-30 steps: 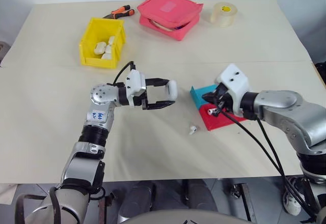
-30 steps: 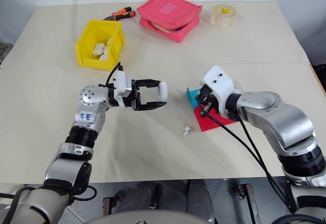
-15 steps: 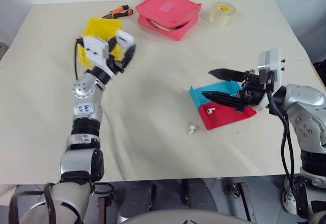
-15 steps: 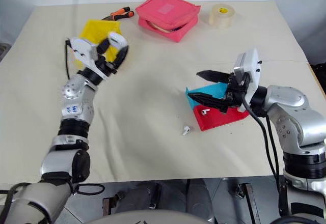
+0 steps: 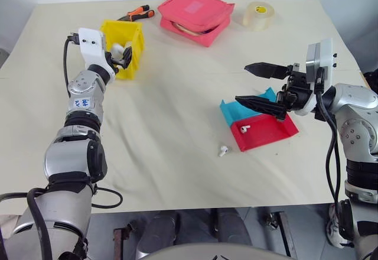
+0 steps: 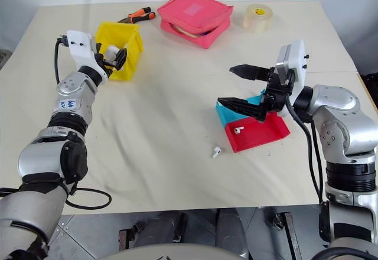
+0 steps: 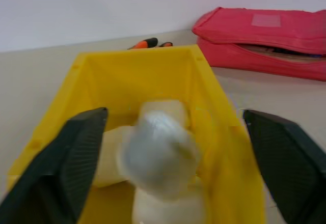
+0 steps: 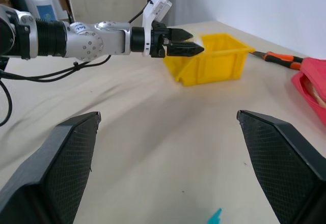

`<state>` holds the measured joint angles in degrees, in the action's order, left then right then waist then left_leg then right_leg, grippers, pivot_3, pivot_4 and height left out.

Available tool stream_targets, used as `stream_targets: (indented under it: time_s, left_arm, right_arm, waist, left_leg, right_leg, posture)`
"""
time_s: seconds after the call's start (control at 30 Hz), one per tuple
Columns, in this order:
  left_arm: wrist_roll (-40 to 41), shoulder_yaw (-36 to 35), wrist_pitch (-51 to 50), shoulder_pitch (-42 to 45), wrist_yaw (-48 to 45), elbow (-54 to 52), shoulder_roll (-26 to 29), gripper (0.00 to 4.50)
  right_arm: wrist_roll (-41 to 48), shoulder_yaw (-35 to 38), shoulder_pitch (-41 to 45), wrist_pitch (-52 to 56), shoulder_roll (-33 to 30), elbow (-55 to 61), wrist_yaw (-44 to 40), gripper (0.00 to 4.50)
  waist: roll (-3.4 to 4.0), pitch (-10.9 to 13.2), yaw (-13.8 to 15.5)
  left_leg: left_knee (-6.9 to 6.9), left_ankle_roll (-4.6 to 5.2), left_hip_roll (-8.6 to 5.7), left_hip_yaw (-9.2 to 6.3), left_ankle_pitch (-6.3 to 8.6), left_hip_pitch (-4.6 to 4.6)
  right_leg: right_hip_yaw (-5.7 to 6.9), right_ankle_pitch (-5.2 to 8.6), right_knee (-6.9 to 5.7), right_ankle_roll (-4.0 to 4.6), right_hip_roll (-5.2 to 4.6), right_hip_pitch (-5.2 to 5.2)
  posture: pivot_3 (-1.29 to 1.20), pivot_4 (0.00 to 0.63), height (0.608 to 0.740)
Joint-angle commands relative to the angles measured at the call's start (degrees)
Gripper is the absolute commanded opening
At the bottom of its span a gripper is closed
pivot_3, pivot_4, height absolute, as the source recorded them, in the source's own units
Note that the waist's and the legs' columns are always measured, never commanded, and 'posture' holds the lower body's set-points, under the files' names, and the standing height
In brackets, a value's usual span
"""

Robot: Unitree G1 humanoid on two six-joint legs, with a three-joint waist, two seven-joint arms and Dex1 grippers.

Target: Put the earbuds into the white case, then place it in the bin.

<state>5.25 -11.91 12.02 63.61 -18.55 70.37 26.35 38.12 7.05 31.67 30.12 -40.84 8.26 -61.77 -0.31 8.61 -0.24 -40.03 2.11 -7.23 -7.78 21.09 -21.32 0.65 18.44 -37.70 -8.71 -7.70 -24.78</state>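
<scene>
My left gripper (image 5: pixel 121 56) reaches over the front of the yellow bin (image 5: pixel 134 34) with its fingers wide open. Between them in the left wrist view a blurred white case (image 7: pixel 158 152) is loose, touching neither finger (image 7: pixel 76 152), over other white cases lying in the bin (image 7: pixel 204 81). My right gripper (image 5: pixel 242 83) hangs open and empty above the trays, pointing left. One earbud (image 5: pixel 244 128) lies in the red tray (image 5: pixel 274 135). Another earbud (image 5: pixel 222 150) lies on the table just left of that tray.
A blue tray (image 5: pixel 233 110) sits under the red one's far left corner. At the table's far edge are a pink zip pouch (image 5: pixel 196 15), a roll of clear tape (image 5: pixel 259 15) and orange-handled pliers (image 5: pixel 139 13).
My left arm swung from mid-table to the bin carrying the white case, then opened and released it. My right gripper opened, leaving an earbud in the red tray, and rose a little.
</scene>
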Motion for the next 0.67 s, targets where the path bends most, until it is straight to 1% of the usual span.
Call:
stream_targets:
  time_s: [0.03,0.1,0.17,0.23,0.3,0.37,0.43,0.5,0.57,0.67]
  left_arm:
    - [-1.0,2.8,6.7,-3.9,-9.9,-9.7,3.1,4.47]
    - [-0.2,3.6,8.0,-7.1,-14.9,-14.2,3.8,4.47]
    - [5.5,2.4,6.0,-14.8,-24.5,-24.5,5.5,4.47]
    - [10.6,0.7,2.2,-22.8,-31.1,-34.6,7.8,4.47]
    - [15.2,-1.2,-3.1,-30.5,-35.6,-43.0,10.7,4.47]
    - [18.0,-2.5,-7.4,-37.0,-38.8,-49.0,13.6,4.47]
    - [19.8,-3.9,-10.9,-42.4,-42.0,-52.0,16.7,4.47]
    - [19.4,-6.0,-9.9,-45.3,-42.2,-51.0,18.7,4.47]
    - [20.9,-8.4,-10.9,-47.1,-42.2,-50.9,19.5,4.47]
    - [22.0,-10.7,-11.1,-49.7,-43.3,-52.1,20.3,4.47]
  right_arm:
    - [0.9,2.4,-1.1,0.3,-1.9,2.6,0.0,4.50]
    - [1.1,2.8,-1.7,0.5,-2.4,2.8,0.0,4.50]
    - [0.8,2.8,-2.6,0.5,-3.6,2.0,-1.1,4.50]
    - [-0.1,2.3,-3.7,0.5,-5.6,0.7,-3.2,4.50]
    - [-2.8,0.4,-6.3,-1.3,-9.3,-0.4,-7.8,4.50]
    - [-3.8,-0.3,-8.4,-2.2,-11.8,-1.5,-11.2,4.50]
    - [-3.7,0.5,-9.6,-3.9,-12.6,-3.9,-14.3,4.50]
    - [-5.2,0.4,-10.9,-5.9,-13.9,-7.2,-17.4,4.50]
    - [-7.2,0.0,-11.0,-7.7,-14.6,-10.6,-18.6,4.50]
    - [-7.1,1.0,-10.3,-8.0,-14.0,-12.8,-18.8,4.50]
  waist:
    - [0.00,0.0,-0.2]
    - [0.00,0.0,-0.3]
    - [0.01,0.0,-0.5]
    - [0.04,0.0,-0.9]
    - [0.06,0.0,-1.3]
    - [0.05,0.0,-1.3]
    - [0.07,0.0,-1.3]
    - [0.21,0.1,-1.1]
    - [0.29,0.1,-0.6]
    - [0.30,0.2,0.0]
  left_leg:
    - [0.01,0.00,0.00,0.00,0.00,0.00]
    - [0.06,-0.01,0.00,0.02,0.00,0.00]
    - [0.06,-0.01,0.00,0.03,0.00,0.00]
    - [0.06,-0.01,0.03,0.03,0.00,-0.01]
    - [0.10,-0.01,0.06,0.01,0.00,-0.01]
    - [0.13,-0.01,0.09,-0.06,0.01,-0.02]
    - [0.15,-0.01,0.11,-0.09,0.01,-0.02]
    - [0.09,-0.01,0.13,-0.09,0.01,0.04]
    - [0.07,-0.01,0.11,-0.11,0.01,0.19]
    - [0.05,-0.01,0.10,-0.10,0.01,0.19]
  right_leg:
    - [0.00,0.00,0.00,0.00,0.00,-0.05]
    - [-0.03,0.00,-0.03,0.00,-0.01,-0.18]
    - [-0.06,-0.01,-0.02,0.03,-0.01,-0.23]
    - [-0.13,-0.02,0.00,0.03,-0.08,-0.24]
    - [-0.22,-0.02,0.01,0.05,-0.25,-0.28]
    - [-0.38,-0.02,0.04,0.06,-0.25,-0.28]
    - [-0.47,-0.02,0.15,0.07,-0.18,-0.22]
    - [-0.52,-0.02,0.32,0.07,-0.11,0.01]
    - [-0.49,-0.02,0.61,0.07,0.04,0.22]
    - [-0.48,-0.02,0.71,0.07,0.06,0.24]
  posture:
    - [0.00,0.150,0.740]
    - [0.00,0.150,0.740]
    - [0.00,0.150,0.740]
    - [0.00,0.150,0.740]
    - [0.00,0.150,0.740]
    - [0.00,0.150,0.740]
    - [0.00,0.150,0.740]
    - [0.00,0.150,0.740]
    - [0.00,0.150,0.740]
    - [0.00,0.150,0.740]
